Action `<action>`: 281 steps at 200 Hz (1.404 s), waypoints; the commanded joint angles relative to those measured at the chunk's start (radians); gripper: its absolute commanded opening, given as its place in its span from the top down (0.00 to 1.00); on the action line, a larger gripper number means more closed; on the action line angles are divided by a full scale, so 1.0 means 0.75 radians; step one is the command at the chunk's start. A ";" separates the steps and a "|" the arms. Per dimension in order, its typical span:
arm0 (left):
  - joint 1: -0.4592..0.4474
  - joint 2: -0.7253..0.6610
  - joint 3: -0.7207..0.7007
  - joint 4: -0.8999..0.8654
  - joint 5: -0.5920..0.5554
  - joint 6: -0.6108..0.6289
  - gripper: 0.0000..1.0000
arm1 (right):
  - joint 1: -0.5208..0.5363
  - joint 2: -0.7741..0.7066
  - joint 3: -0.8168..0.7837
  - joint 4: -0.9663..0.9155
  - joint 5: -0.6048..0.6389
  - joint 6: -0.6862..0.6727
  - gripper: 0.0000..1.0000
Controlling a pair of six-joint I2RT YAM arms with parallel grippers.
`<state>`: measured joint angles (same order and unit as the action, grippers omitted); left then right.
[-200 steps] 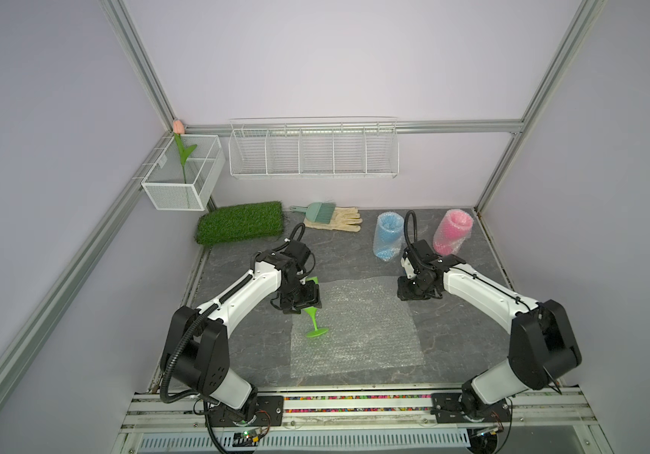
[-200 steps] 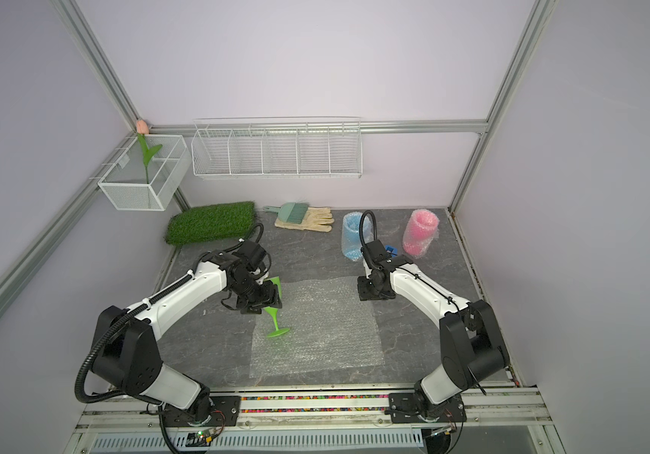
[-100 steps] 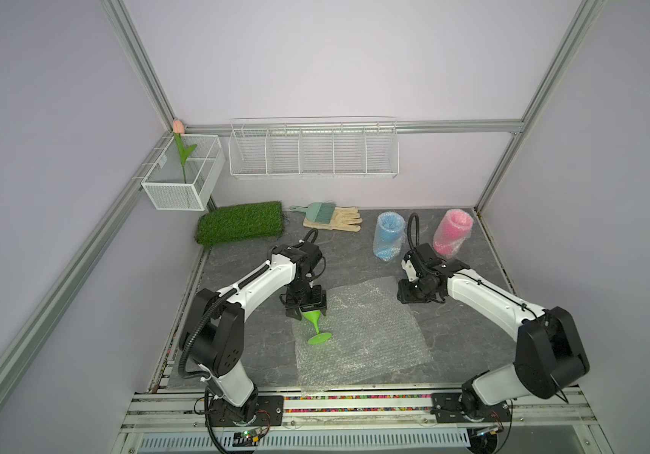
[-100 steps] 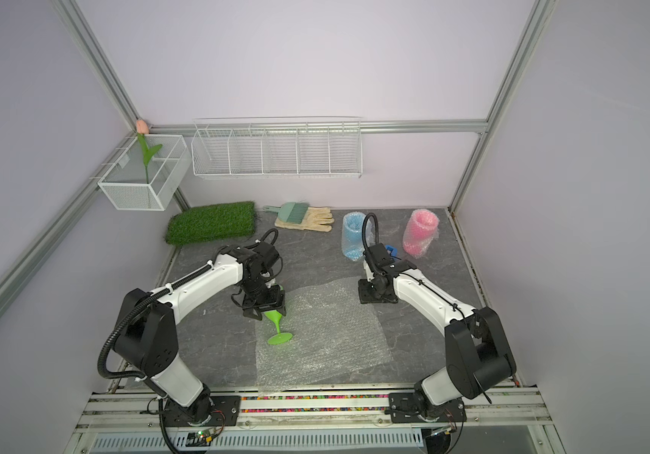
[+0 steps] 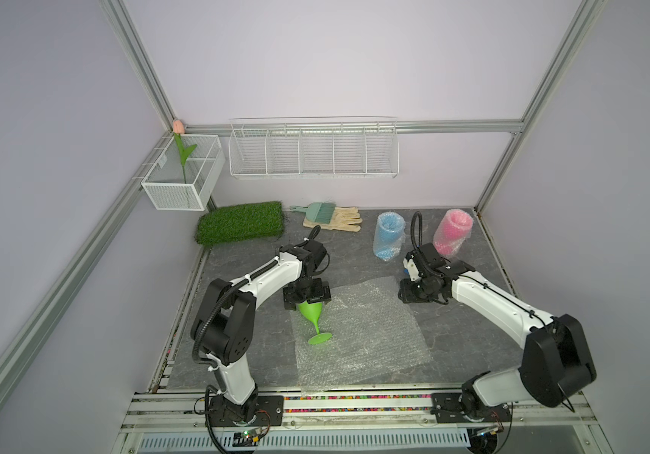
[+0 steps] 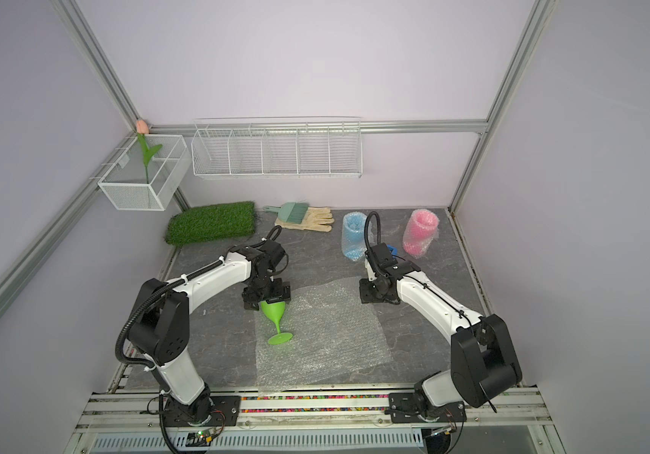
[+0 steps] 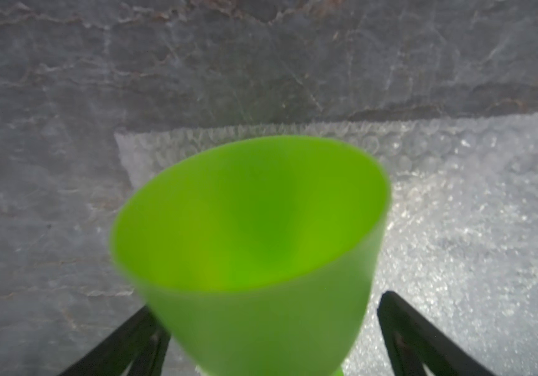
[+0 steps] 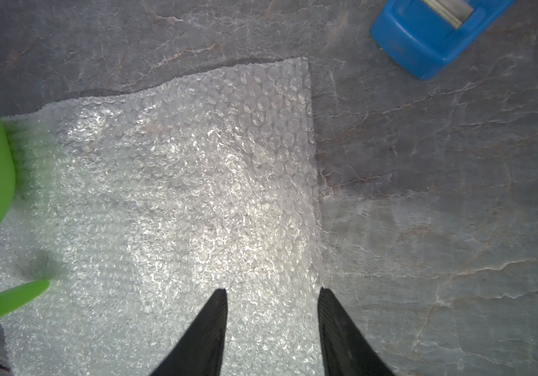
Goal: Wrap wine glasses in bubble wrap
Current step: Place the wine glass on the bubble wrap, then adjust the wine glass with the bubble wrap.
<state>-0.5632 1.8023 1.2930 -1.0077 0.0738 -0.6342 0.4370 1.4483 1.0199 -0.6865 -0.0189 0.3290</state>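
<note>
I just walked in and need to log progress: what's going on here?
The left gripper stands open around the bowl of the lime green goblet, which lies on the edge of a flat bubble wrap sheet. The right gripper hovers open over the sheet's edge near its far corner, holding nothing. The blue goblet and the pink goblet stand at the back, already wrapped.

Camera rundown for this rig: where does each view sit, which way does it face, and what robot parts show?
Both top views: high over the front rail, facing down toward the back wall; both whole arms, the left gripper and the right gripper show.
Left wrist: on the left arm, looking past its two black fingers into the green goblet.
Right wrist: on the right arm, looking down at the bubble wrap edge and the blue tape dispenser; two fingers show.
Shared: goblet and bubble wrap appear in all four.
</note>
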 commanded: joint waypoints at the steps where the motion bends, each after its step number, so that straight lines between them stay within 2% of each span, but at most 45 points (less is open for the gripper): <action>1: 0.002 0.032 -0.028 0.095 -0.075 -0.046 0.00 | -0.009 -0.044 -0.016 -0.050 0.022 -0.023 0.51; 48: 0.007 0.034 -0.031 0.123 -0.078 -0.037 0.21 | -0.012 -0.080 -0.012 -0.085 0.041 -0.027 0.51; 91: 0.007 -0.065 -0.023 0.049 -0.066 -0.044 0.25 | -0.014 -0.104 -0.002 -0.106 0.057 -0.027 0.51; 120: -0.009 -0.147 -0.049 0.013 -0.004 -0.073 0.30 | -0.017 -0.107 0.000 -0.103 0.053 -0.031 0.51; 166: -0.129 -0.208 -0.140 -0.050 0.015 -0.167 0.30 | -0.020 -0.106 0.000 -0.107 0.039 -0.052 0.51; 194: -0.184 -0.252 -0.273 0.023 0.062 -0.258 0.30 | -0.021 -0.111 -0.004 -0.108 0.031 -0.060 0.51; 222: -0.223 -0.222 -0.342 0.094 0.098 -0.301 0.29 | -0.021 -0.108 -0.004 -0.105 0.016 -0.066 0.51; 254: -0.227 -0.179 -0.351 0.121 0.035 -0.283 0.29 | -0.022 -0.105 -0.002 -0.112 0.021 -0.071 0.51; 281: -0.214 -0.095 -0.252 0.073 -0.042 -0.213 0.29 | -0.022 -0.099 0.007 -0.122 0.025 -0.073 0.51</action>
<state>-0.7284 1.6547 1.0569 -0.9512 0.1165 -0.8139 0.4259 1.3895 1.0199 -0.7448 0.0032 0.2901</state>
